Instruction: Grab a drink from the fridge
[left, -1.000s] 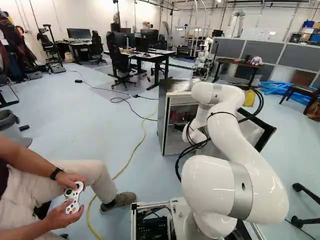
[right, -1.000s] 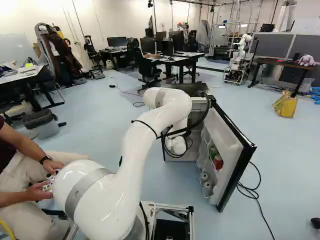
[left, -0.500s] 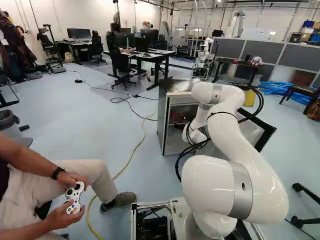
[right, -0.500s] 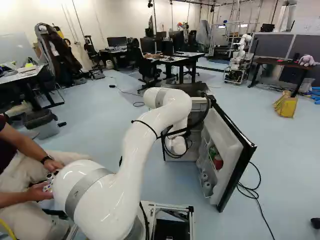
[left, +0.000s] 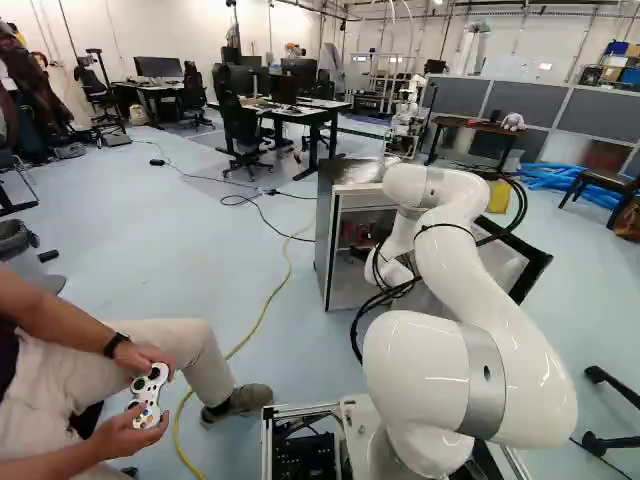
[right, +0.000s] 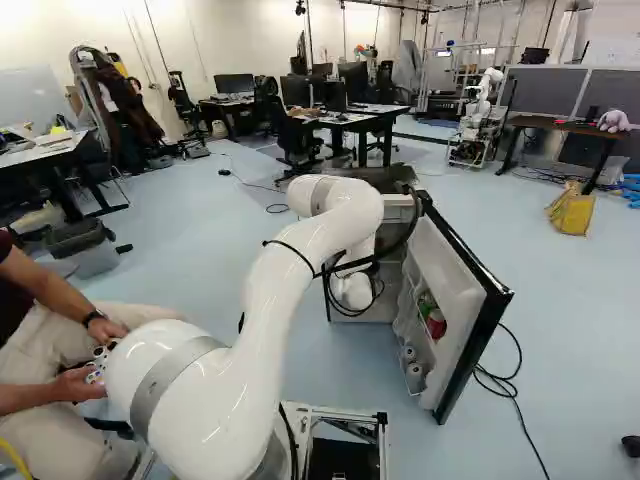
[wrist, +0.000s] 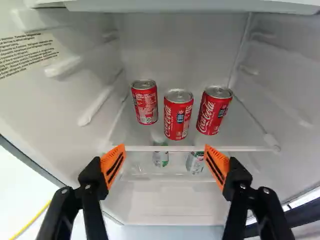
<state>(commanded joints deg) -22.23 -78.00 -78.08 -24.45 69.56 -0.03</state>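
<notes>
"Coca-Cola" in white script on the middle red can (wrist: 178, 115) and a neighbouring red can (wrist: 214, 111)

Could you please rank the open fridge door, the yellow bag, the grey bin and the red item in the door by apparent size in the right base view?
1. Fridge door
2. Grey bin
3. Yellow bag
4. Red item

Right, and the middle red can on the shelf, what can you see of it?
The middle can is red with white lettering and a silvery rim and lid, metal by its look. It stands upright near the front edge of the shelf, between two other red cans, touching neither. The open gripper is not touching it.
</notes>
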